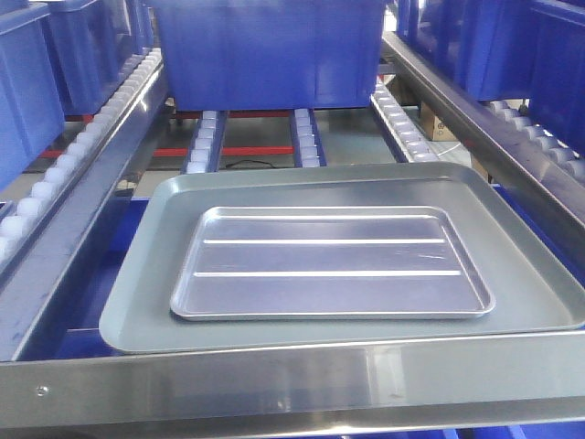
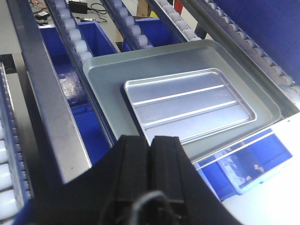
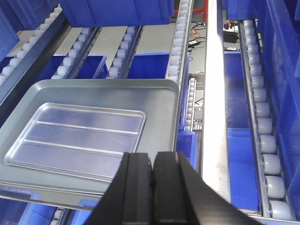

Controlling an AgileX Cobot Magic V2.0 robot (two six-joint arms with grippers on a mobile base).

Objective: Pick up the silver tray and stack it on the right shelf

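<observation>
The silver tray [image 1: 329, 265], shiny with two long ridges, lies flat inside a larger dull grey-green tray [image 1: 146, 274] on the right shelf, just behind its broad steel front bar [image 1: 292, 380]. From the left wrist, the silver tray [image 2: 187, 105] is ahead and to the right of my left gripper [image 2: 151, 140], whose black jaws are pressed together with nothing between them. My right gripper [image 3: 153, 157] is likewise shut and empty, above the near right part of the grey-green tray [image 3: 159, 117]; the silver tray [image 3: 75, 138] is to its left. Neither gripper appears in the front view.
A big dark-blue bin [image 1: 265, 50] stands on the roller rails [image 1: 206, 137] behind the trays. More blue bins [image 3: 241, 154] sit below and to both sides. Steel side rails [image 1: 475, 119] with white rollers flank the trays. A bright steel rail [image 3: 213, 93] runs along the right.
</observation>
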